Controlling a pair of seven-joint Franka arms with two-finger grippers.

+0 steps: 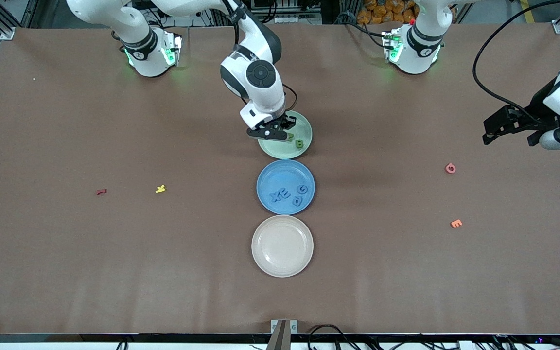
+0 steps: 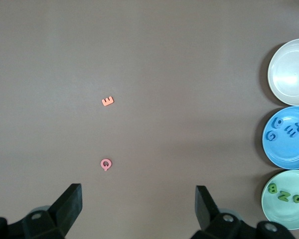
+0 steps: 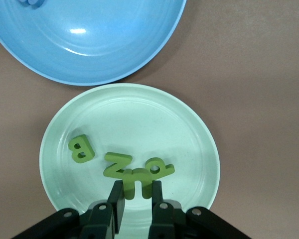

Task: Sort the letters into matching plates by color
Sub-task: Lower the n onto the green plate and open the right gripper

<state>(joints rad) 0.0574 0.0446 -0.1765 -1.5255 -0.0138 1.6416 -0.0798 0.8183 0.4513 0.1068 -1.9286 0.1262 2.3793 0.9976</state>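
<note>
The pale green plate holds a green B. In the right wrist view the plate holds the B, a Z and a P. My right gripper is low over this plate and shut on a green U, which sits against the Z and P. The blue plate, nearer the front camera, holds the blue X, E, 6 and G. My left gripper waits open and empty over bare table at the left arm's end.
A cream plate lies nearest the front camera, in line with the other two. A pink-red letter and an orange E lie toward the left arm's end. A yellow piece and a red piece lie toward the right arm's end.
</note>
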